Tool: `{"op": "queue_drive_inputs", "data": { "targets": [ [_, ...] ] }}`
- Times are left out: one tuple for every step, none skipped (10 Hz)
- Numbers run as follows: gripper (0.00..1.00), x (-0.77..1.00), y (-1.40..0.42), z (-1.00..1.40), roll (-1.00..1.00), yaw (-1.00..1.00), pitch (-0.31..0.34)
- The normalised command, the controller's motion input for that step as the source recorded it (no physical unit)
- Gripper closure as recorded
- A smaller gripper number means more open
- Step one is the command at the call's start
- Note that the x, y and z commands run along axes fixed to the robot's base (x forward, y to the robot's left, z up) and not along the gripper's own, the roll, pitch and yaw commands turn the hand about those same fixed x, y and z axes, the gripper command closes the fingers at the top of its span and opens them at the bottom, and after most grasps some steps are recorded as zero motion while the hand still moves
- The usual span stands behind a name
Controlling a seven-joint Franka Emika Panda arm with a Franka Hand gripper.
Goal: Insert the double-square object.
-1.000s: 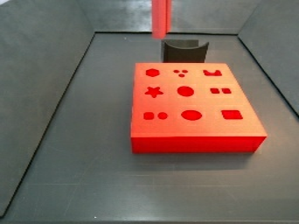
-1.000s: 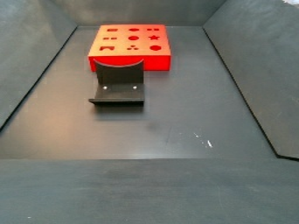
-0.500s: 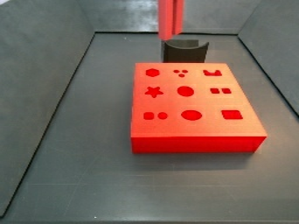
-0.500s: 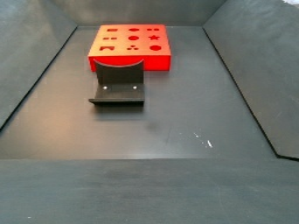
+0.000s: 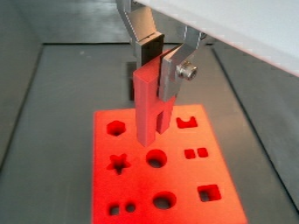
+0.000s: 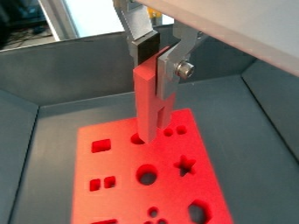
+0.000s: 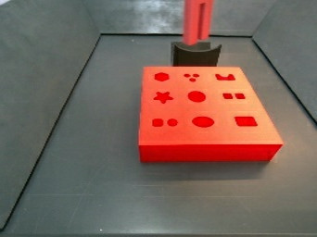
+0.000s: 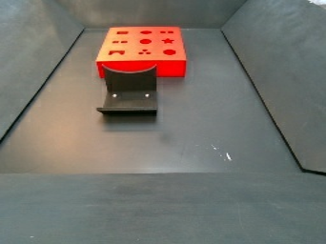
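My gripper [image 5: 159,72] is shut on the double-square object [image 5: 146,109], a long red-pink peg that hangs straight down between the fingers, high above the flat red block [image 5: 176,188]. Both wrist views show this; in the second one the gripper [image 6: 156,66] holds the peg [image 6: 149,105] over the block [image 6: 122,179]. In a side view only the peg's lower part [image 7: 198,20] shows at the top edge, above the back of the block [image 7: 205,139]; the gripper is out of frame. The peg is out of the side view that shows the block [image 8: 143,65] from farther off.
The dark fixture stands on the floor just behind the block [image 7: 195,51] and shows in both side views [image 8: 129,95]. The block's top has several shaped holes, among them a pair of small squares [image 5: 195,153]. Grey bin walls [image 7: 74,83] slope up around the floor.
In the side view the peg has moved steadily to the right along the top edge, now above the fixture. The block and fixture have not moved.
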Motion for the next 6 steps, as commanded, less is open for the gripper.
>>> {"op": "queue_drive_inputs", "data": {
  "targets": [
    [1.00,0.60,0.00,-0.01,0.06,-0.56,-0.003],
    [1.00,0.47,0.00,0.00,0.05,-0.67,-0.001],
    [1.00,0.39,0.00,0.00,0.04,-0.74,-0.003],
    [1.00,0.37,0.00,0.00,0.04,-0.75,0.000],
    [1.00,0.31,0.01,-0.05,0.09,-0.72,0.000],
    [1.00,0.37,0.00,-0.10,0.12,-0.59,0.063]
  ]
}}
